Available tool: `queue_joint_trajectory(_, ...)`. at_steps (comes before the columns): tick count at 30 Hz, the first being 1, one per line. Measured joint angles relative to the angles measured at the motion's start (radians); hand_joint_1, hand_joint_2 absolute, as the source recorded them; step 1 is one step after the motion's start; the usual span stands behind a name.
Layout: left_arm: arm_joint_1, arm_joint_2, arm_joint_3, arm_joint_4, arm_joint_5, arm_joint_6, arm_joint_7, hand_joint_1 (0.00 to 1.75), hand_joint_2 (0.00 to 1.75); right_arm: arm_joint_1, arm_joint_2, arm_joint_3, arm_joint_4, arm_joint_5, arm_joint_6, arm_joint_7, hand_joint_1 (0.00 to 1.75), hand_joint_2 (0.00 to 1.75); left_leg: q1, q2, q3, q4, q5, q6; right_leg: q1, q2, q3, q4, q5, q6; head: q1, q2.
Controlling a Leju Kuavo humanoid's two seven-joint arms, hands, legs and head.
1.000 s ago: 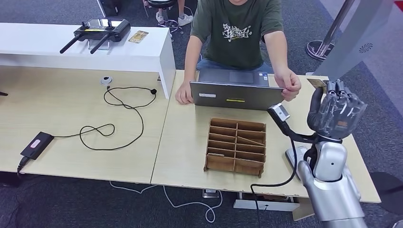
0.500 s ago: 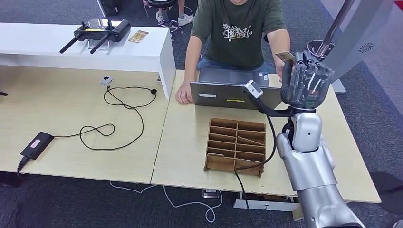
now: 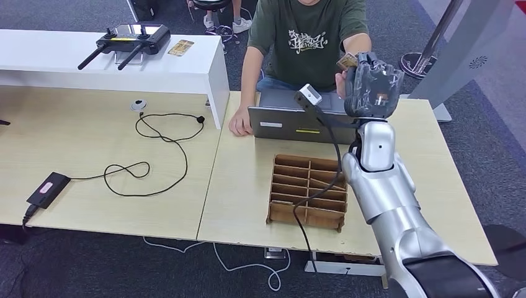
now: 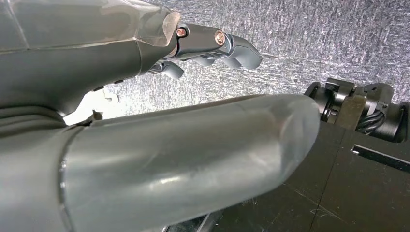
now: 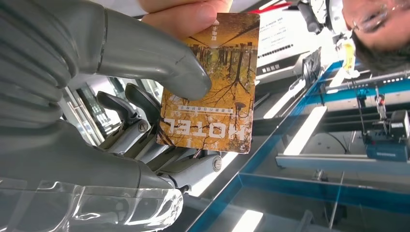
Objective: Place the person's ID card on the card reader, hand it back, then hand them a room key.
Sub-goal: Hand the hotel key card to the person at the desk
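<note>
Room key (image 5: 212,82), an orange card printed HOTEL, is pinched between the thumb and fingers of our right hand (image 3: 370,87); we hold it raised at the far side of the table (image 3: 428,161), over the laptop (image 3: 304,118), in front of the seated person (image 3: 310,37); the person's hand (image 5: 186,14) touches the card's far edge, fingertips on it beside our thumb; a wooden divided tray (image 3: 308,191) lies on the table nearer to us, below the raised arm; our left hand (image 4: 212,46) hangs over grey carpet, fingers extended.
</note>
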Motion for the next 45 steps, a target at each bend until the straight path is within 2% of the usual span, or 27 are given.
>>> queue_joint_trajectory(8,0.0,0.001,0.0,0.0,0.004,0.0,0.001,0.0,0.0,-0.023,0.018,-0.008,0.075,0.0,0.0,-0.003,1.75,1.75,0.0,0.0,0.0,0.0,0.0,0.0,0.0,0.0,0.0,0.0,0.0,0.0,0.0,0.0)
queue_joint_trajectory(24,0.0,0.006,0.0,0.0,0.006,0.001,0.001,0.0,0.0,-0.035,0.027,-0.01,0.122,0.0,-0.001,-0.003,1.75,1.75,0.0,0.0,0.0,0.0,0.0,0.0,0.0,0.0,0.0,0.0,0.0,0.0,0.0,0.0)
queue_joint_trajectory(26,0.0,0.006,0.0,0.0,0.005,0.001,0.001,0.0,0.0,-0.036,0.027,-0.01,0.124,0.0,-0.001,-0.005,1.17,1.75,0.0,0.0,0.0,0.0,0.0,0.0,0.0,0.0,0.0,0.0,0.0,0.0,0.0,0.0)
queue_joint_trajectory(28,0.0,0.006,0.0,0.0,0.005,0.001,0.001,0.0,0.0,-0.036,0.027,-0.012,0.125,0.0,-0.001,-0.007,0.3,1.75,0.0,0.0,0.0,0.0,0.0,0.0,0.0,0.0,0.0,0.0,0.0,0.0,0.0,0.0)
queue_joint_trajectory(30,0.0,0.006,0.0,0.0,0.004,0.001,0.001,0.0,0.0,-0.037,0.027,-0.015,0.126,0.0,-0.001,-0.009,0.0,1.75,0.0,0.0,0.0,0.0,0.0,0.0,0.0,0.0,0.0,0.0,0.0,0.0,0.0,0.0)
queue_joint_trajectory(45,0.0,0.011,0.0,0.0,0.01,0.008,0.0,0.0,0.0,-0.037,0.04,-0.041,0.127,-0.001,-0.001,-0.04,0.0,1.75,0.0,0.0,0.0,0.0,0.0,0.0,0.0,0.0,0.0,0.0,0.0,0.0,0.0,0.0)
